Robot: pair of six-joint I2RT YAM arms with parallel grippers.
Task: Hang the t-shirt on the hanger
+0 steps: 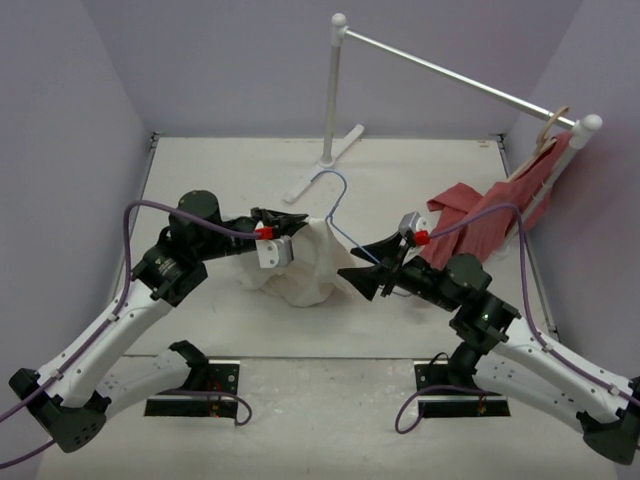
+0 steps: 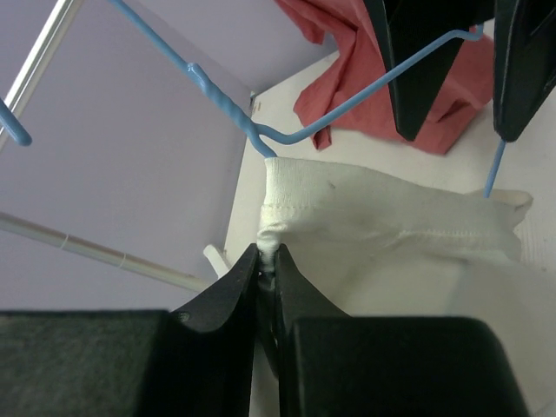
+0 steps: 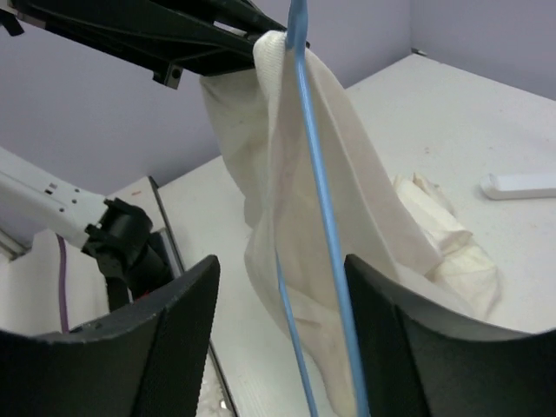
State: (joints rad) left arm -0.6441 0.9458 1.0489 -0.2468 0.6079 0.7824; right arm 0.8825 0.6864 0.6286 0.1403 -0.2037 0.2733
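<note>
The white t-shirt (image 1: 305, 268) hangs bunched from my left gripper (image 1: 298, 224), which is shut on its ribbed collar edge (image 2: 268, 248); the lower cloth rests on the table. The light-blue wire hanger (image 1: 341, 208) rises out of the collar with its hook up. One shoulder wire (image 2: 347, 109) runs toward my right gripper (image 1: 358, 280). In the right wrist view the hanger's two wires (image 3: 317, 200) pass between the spread fingers (image 3: 187, 304) of the right gripper (image 3: 282, 291), which is open. The t-shirt (image 3: 356, 208) drapes over the wire behind them.
A white clothes rack stands at the back, its base (image 1: 322, 168) on the table and its rail (image 1: 450, 72) running right. A red garment (image 1: 500, 215) hangs from a tan wooden hanger (image 1: 550, 125) at the rail's right end and spills onto the table.
</note>
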